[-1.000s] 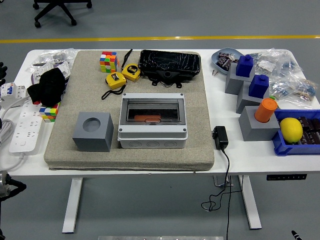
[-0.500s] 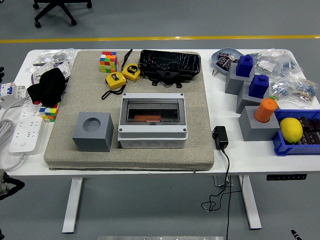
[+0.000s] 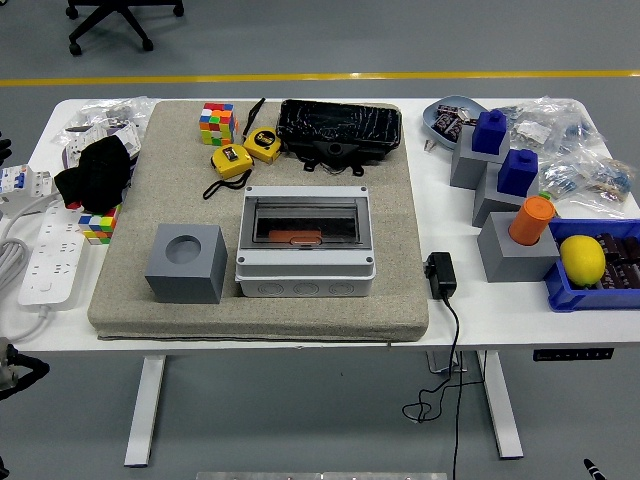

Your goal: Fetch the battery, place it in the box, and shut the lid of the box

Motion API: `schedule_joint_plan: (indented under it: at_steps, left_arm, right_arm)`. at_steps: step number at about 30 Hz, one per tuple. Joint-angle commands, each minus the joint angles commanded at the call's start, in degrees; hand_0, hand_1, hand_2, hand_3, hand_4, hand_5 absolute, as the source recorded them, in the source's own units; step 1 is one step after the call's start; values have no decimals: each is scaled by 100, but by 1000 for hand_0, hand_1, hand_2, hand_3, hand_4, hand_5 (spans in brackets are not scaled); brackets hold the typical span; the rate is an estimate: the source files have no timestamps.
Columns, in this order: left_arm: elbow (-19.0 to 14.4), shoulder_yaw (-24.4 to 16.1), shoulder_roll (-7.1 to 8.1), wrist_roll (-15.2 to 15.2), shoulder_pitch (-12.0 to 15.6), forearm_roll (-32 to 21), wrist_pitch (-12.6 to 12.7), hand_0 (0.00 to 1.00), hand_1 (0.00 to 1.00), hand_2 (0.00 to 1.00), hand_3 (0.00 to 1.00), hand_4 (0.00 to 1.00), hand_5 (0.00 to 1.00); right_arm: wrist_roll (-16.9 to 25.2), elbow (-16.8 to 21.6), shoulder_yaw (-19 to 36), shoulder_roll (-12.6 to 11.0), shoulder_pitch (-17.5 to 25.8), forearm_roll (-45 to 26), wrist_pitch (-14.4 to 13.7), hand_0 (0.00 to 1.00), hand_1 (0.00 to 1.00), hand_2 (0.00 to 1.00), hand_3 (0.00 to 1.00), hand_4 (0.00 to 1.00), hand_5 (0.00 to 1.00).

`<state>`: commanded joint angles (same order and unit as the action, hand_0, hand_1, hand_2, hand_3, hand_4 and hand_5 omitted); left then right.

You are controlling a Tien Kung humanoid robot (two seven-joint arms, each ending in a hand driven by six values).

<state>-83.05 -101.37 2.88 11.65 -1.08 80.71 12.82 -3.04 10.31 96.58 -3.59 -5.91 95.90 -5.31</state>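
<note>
The box sits on a grey mat in the middle of the table, toward the near edge, with its clear lid shut. An orange battery lies inside under the lid. A grey block with a round hole stands just left of the box. Two yellow tape measures, a colour cube and a black pouch lie along the mat's far edge. Near the right edge stand grey blocks with blue pieces and an orange cylinder, next to a lemon in a blue tray. A power strip lies by the left edge. Only a sliver of the left robot hand shows below the near left corner; whether its fingers are apart or together I cannot tell.
</note>
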Motion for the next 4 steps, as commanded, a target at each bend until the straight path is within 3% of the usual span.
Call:
schedule_joint_plan:
  at_steps: [1,4]
  left_arm:
    - [2,-2,1,-12,-1,9,-11,720,714,704,639,956,805]
    - [5,10,6,-23,0,10,-28,720,714,704,639,956,805]
  right_arm:
    - [-2,0,4,-1,-1,20,11,955,835,787,740,998,998]
    - [-1,0,-32,-2,-2,1,23,955,835,787,740,998,998]
